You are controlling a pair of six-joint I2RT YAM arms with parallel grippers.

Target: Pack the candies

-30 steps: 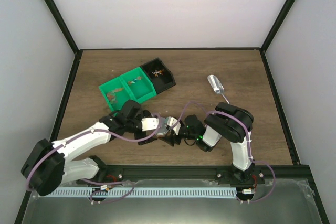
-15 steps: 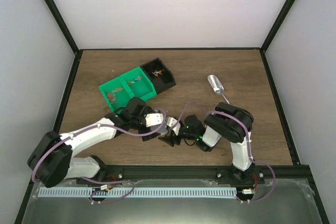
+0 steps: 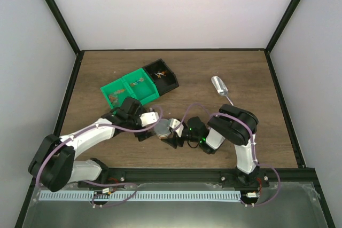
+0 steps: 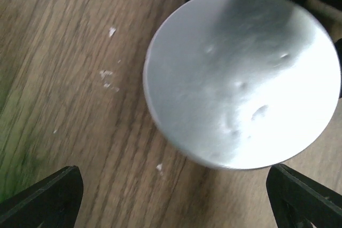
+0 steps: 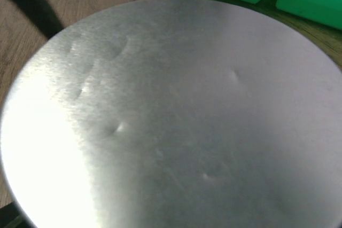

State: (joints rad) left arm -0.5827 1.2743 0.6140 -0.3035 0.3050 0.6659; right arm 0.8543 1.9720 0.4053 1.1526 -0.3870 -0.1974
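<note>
Brown wood-grain table (image 3: 256, 78); landmark is the green plastic compartment tray (image 3: 105, 92) toward the back left. Black open bin (image 3: 173, 81) touches the tray's far right corner. The round grey metal lid (image 4: 243, 78) sits nearer the arms than the tray, off its right end; dull and finely dented, and what lies beneath it is hidden. Small silver metal scoop (image 3: 218, 85) lies well to the right of the tray, untouched. The candies (image 3: 158, 73), tiny orange and pale bits, show in the bin and, more thinly, in the tray's compartments; none visible by the lid. White crumbs (image 4: 107, 73) on the wood between tray and lid. Left gripper (image 4: 172, 185) on the tray side of the lid, fingers wide apart, nothing between them, lid just ahead of the tips. Right gripper (image 3: 171, 133) comes in from the side away from the tray; dark finger parts sit against the lid's rim on two sides, so it reads as clamped on the lid. Judgement: lid work in hand, seating or lifting I cannot tell. To do it well: right holds level and still; left centres on the disc, spans the rim evenly, clears the right fingers, then closes square so nothing tips or spills.
</note>
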